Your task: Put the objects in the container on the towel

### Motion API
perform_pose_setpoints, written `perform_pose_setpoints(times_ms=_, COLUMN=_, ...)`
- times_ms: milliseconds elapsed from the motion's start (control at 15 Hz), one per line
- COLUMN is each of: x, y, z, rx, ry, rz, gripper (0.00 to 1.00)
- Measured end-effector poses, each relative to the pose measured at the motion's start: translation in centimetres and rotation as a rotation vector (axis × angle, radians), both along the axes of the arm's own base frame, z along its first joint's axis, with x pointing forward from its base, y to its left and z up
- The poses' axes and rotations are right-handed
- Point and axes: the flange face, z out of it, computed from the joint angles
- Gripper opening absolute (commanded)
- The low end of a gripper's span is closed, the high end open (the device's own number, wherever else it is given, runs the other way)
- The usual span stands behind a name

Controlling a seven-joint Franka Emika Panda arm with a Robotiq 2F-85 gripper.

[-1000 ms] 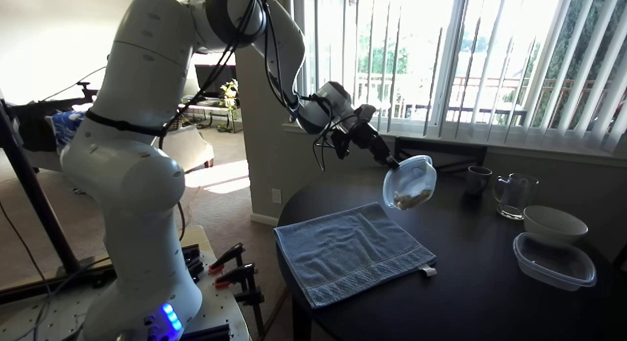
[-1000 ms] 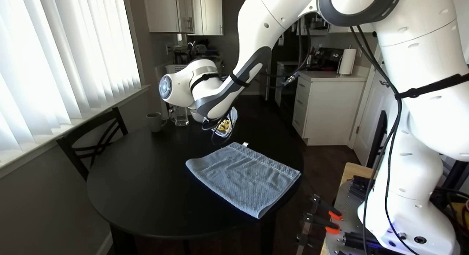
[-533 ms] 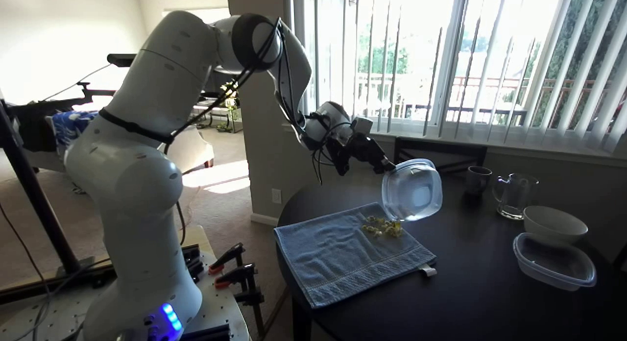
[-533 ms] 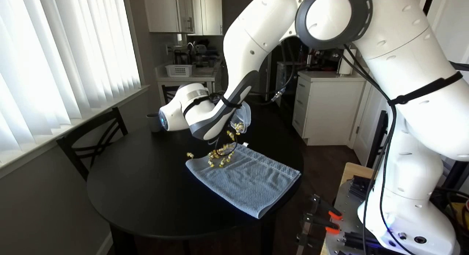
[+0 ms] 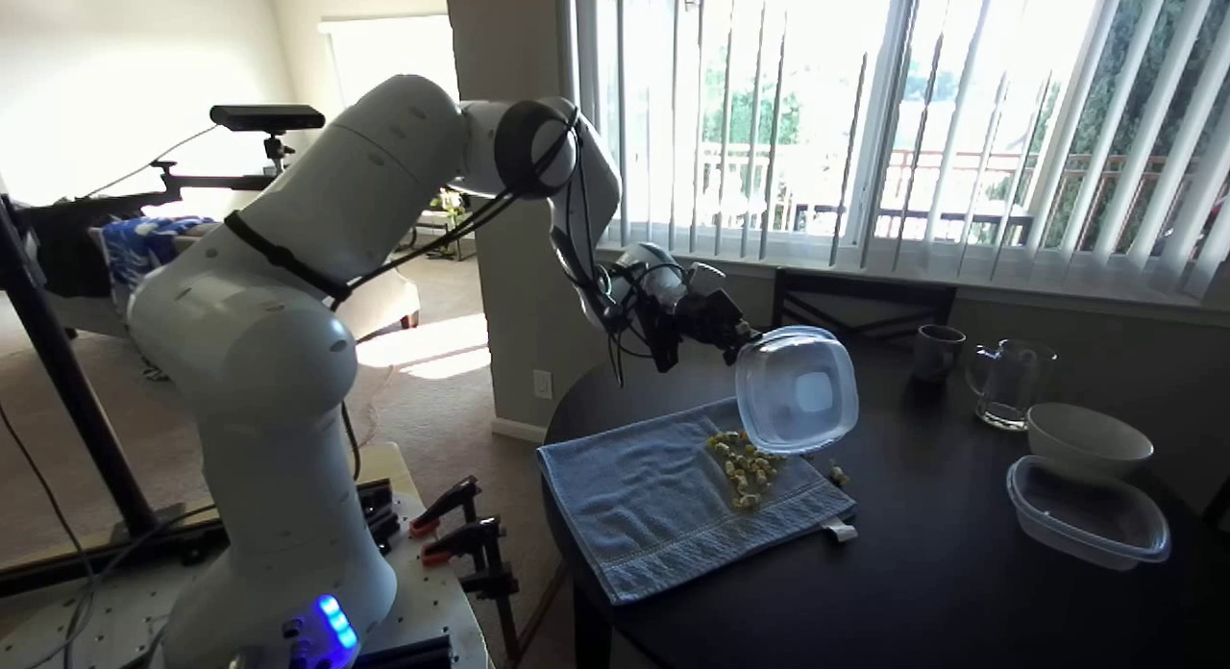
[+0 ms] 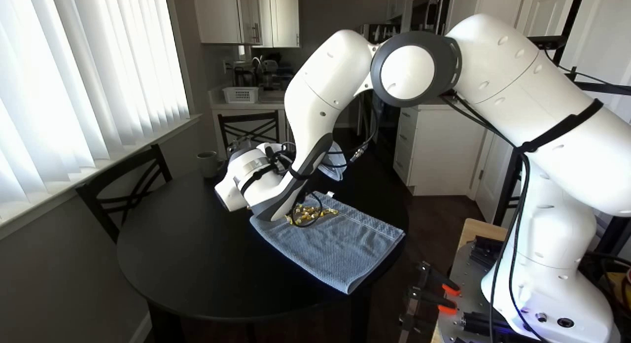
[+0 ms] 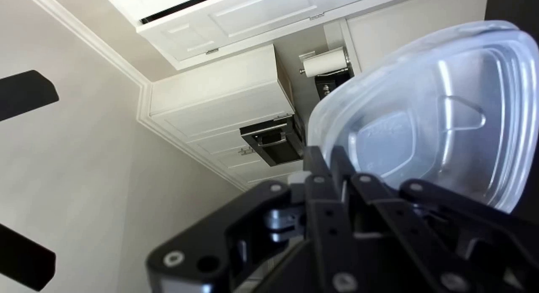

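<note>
This is a home, shown by white kitchen cabinets (image 6: 219, 15), a round table (image 6: 197, 264), carpet (image 5: 432, 424) and a sofa (image 5: 384, 309).

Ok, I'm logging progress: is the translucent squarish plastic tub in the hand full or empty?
Empty: the tub looks bare inside, and most small yellowish bits lie on the blue-grey cloth towel.

The desk (image 5: 942, 582) is round and black. A wrinkly blue towel (image 5: 663, 504) lies on it. One bit (image 5: 838, 476) is just beside the towel. A cup (image 5: 937, 355), a mug (image 5: 1011, 388), a bowl (image 5: 1084, 442) and a tub (image 5: 1067, 538) stand farther off, the bowl right beside the tub.
</note>
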Motion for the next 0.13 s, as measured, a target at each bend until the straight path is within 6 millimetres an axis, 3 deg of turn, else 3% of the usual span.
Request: perform_pose_setpoints(times_ms=133, x=0.27, y=1.12, z=-0.43, rx=0.013, ry=0.005, rz=0.006, gripper=0.06)
